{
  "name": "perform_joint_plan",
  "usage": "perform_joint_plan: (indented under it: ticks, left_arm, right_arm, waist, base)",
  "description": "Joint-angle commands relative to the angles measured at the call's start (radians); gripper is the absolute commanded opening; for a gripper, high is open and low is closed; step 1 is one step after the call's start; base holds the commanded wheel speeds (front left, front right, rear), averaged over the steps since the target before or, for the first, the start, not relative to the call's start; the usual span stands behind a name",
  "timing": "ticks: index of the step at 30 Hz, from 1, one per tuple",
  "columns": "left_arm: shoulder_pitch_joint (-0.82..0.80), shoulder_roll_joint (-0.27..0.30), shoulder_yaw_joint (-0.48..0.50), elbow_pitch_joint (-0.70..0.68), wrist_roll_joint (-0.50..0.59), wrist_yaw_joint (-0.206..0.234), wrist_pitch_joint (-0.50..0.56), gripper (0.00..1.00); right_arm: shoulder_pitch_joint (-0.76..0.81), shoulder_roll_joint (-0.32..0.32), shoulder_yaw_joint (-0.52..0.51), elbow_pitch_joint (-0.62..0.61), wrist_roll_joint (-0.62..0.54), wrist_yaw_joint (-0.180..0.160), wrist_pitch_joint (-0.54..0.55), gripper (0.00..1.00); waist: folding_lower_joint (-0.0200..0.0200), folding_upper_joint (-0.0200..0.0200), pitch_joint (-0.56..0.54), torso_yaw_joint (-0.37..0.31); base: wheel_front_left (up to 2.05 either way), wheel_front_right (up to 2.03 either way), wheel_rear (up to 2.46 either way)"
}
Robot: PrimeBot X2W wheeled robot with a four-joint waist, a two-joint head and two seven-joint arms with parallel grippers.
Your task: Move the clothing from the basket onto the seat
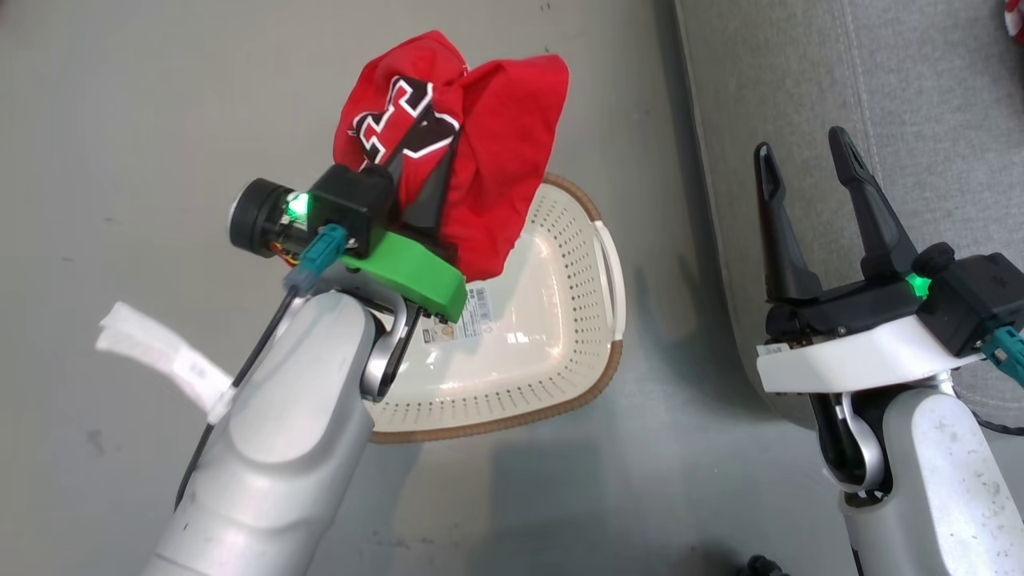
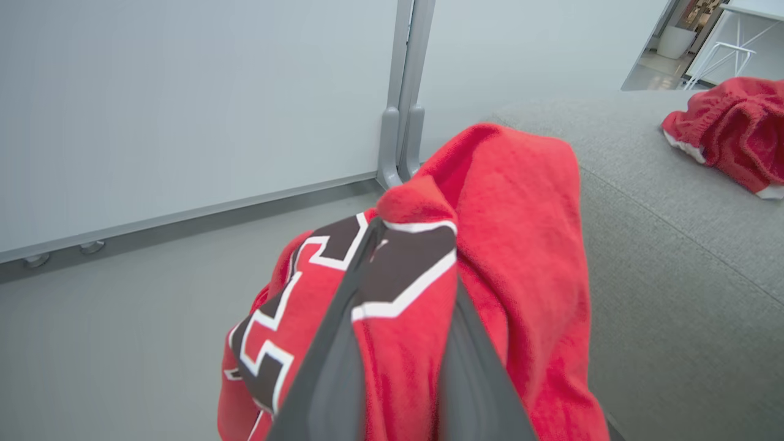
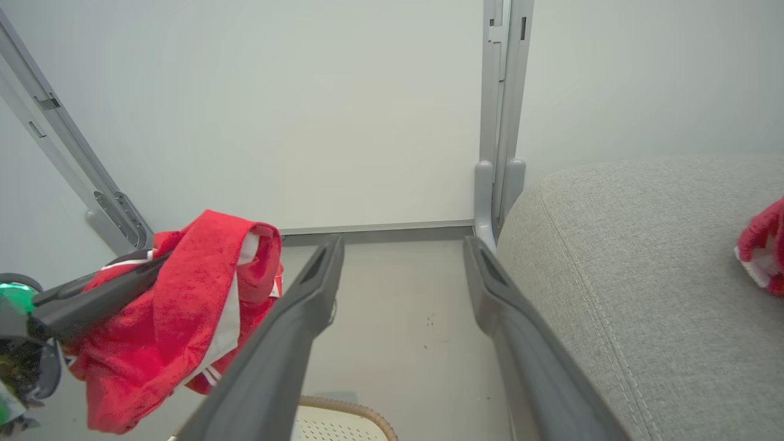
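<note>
Jersey (image 1: 488, 152) clamped in L fingers (image 1: 430, 202) above basket (image 1: 596, 388); R fingers (image 1: 870, 204) wide apart, empty, by seat (image 1: 920, 88).

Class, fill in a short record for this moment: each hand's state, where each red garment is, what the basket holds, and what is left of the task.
left hand: shut on the red jersey, holding it above the basket
right hand: open, holding nothing, by the edge of the seat
second red garment: lying on the seat
basket: on the floor; no clothing in the part that shows; sticker inside
left to do: red jersey not yet on the seat
</note>
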Motion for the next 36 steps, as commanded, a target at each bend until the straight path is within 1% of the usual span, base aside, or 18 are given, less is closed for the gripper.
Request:
perform_joint_plan:
  ticks: [1,4,8,18,28,36]
  left_arm:
    - [0.035,0.009,0.014,-0.049,-0.007,0.008,-0.005,0.00]
    - [0.086,0.018,0.041,-0.165,-0.010,0.021,-0.004,0.00]
    - [0.149,0.027,0.065,-0.285,-0.013,0.033,-0.004,0.00]
    - [0.302,0.045,0.093,-0.471,-0.014,0.066,-0.004,0.00]
    - [0.414,0.069,0.070,-0.548,-0.024,0.084,0.015,0.00]
    - [0.472,0.078,0.049,-0.567,-0.030,0.092,0.031,0.00]
  right_arm:
    - [0.022,-0.005,-0.004,-0.005,-0.007,0.000,0.008,1.00]
    - [0.039,-0.006,-0.009,-0.004,-0.009,0.000,0.018,1.00]
    - [0.065,-0.009,-0.013,0.002,-0.008,0.000,0.034,1.00]
    - [0.157,-0.011,-0.017,0.015,0.000,0.000,0.063,1.00]
    - [0.258,-0.001,-0.010,0.006,-0.004,0.000,0.096,1.00]
    - [0.312,0.003,-0.006,-0.007,0.001,0.000,0.118,1.00]
  waist:
    - [0.0001,0.0000,-0.079,0.047]
    - [0.0001,0.0000,-0.123,0.056]
    - [0.0001,0.0000,-0.175,0.066]
    - [0.0001,0.0000,-0.310,0.084]
    - [0.0001,0.0000,-0.423,0.096]
    - [0.0001,0.0000,-0.475,0.100]
  base:
    - [0.00,0.00,0.00]
    - [0.00,0.00,0.00]
    - [0.00,0.00,0.00]
    - [0.00,0.00,0.00]
    - [0.00,0.00,0.00]
    - [0.00,0.00,0.00]
